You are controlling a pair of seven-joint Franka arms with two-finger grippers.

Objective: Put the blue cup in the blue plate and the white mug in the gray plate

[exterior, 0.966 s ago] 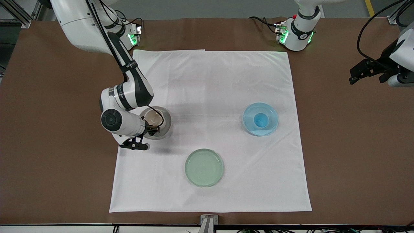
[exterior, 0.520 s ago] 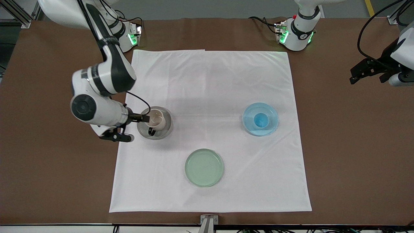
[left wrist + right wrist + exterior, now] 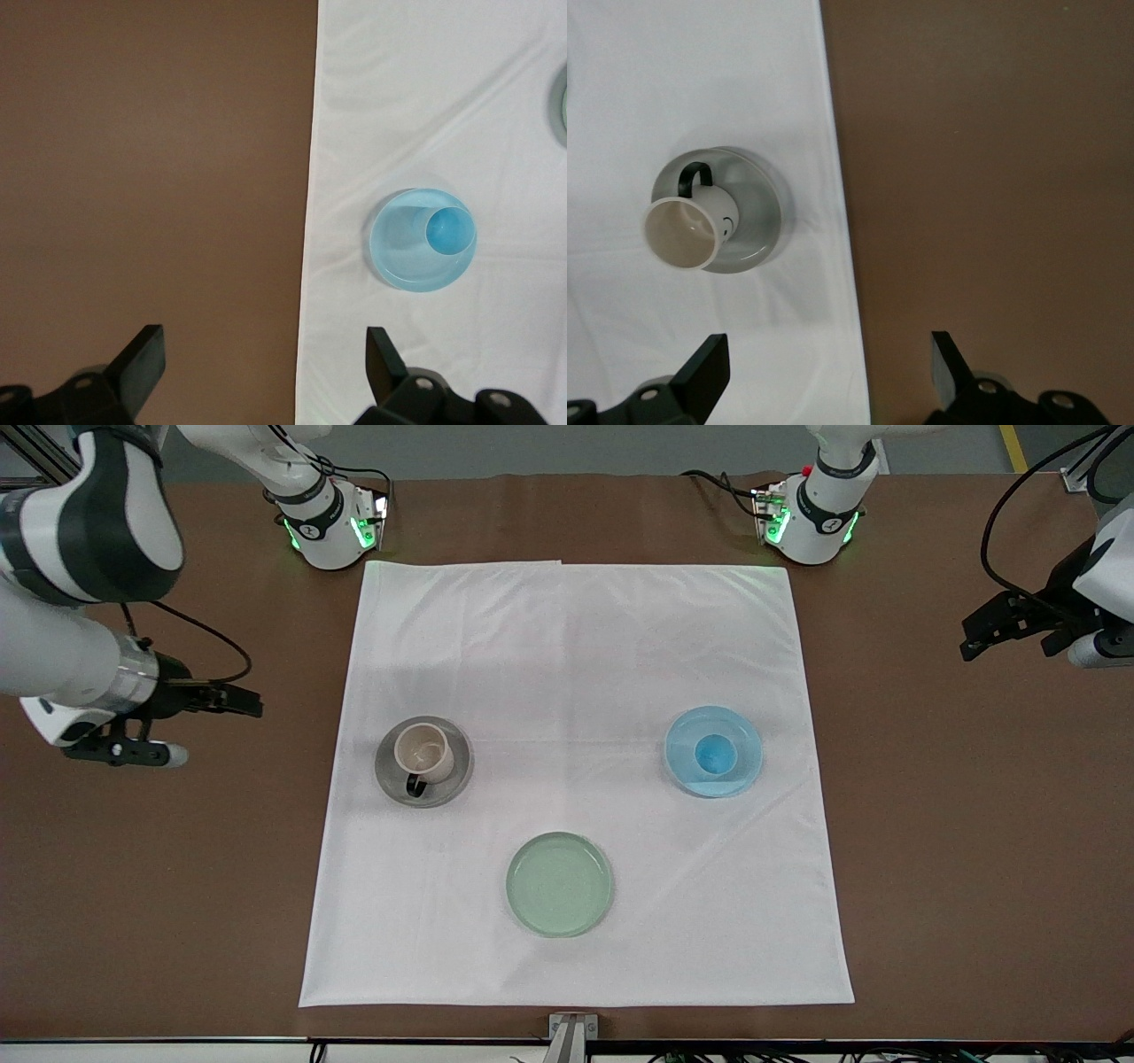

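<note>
The white mug with its dark handle stands in the gray plate; both also show in the right wrist view, the mug in the plate. The blue cup stands in the blue plate; the left wrist view shows the cup in the plate. My right gripper is open and empty, over the bare table at the right arm's end. My left gripper is open and empty, over the bare table at the left arm's end.
A pale green plate lies empty on the white cloth, nearer to the front camera than the other plates. The cloth covers the middle of the brown table.
My right gripper has let go of the white mug, risen and drawn back off the cloth toward the right arm's end of the table. The mug stays in the gray plate. The left arm barely moved.
</note>
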